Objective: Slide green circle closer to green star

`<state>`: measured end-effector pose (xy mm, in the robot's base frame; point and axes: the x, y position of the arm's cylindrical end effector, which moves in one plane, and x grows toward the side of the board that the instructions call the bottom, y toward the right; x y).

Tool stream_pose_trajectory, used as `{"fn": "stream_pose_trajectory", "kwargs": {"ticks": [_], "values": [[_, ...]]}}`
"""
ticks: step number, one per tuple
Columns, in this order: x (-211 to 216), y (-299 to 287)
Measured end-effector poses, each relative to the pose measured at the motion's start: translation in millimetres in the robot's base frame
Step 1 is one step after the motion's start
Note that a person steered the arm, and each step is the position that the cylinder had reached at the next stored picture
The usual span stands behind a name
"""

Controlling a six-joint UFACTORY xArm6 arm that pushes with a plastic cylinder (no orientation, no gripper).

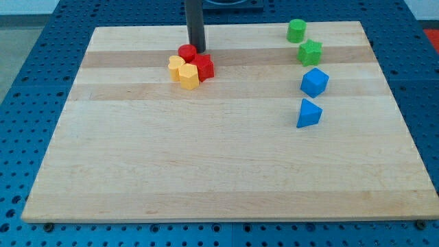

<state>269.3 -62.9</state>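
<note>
The green circle [296, 30] sits near the board's top edge, right of centre. The green star [310, 52] lies just below it and slightly to the right, a small gap between them. My tip [197, 49] is far to the left of both green blocks. It stands at the top of the red and yellow cluster, right beside the red circle [187, 52].
A red star-like block [202, 66] and a yellow heart [184, 71] are packed against the red circle. A blue cube-like block [314, 82] and a blue triangle [308, 113] lie below the green star. The wooden board [219, 165] rests on a blue pegboard.
</note>
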Motion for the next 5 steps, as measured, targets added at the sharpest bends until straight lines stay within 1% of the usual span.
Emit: {"fn": "stream_pose_trajectory", "kwargs": {"ticks": [1, 2, 3, 4, 5], "values": [[2, 7], [22, 9], [20, 11], [-13, 28], [-54, 59]]}}
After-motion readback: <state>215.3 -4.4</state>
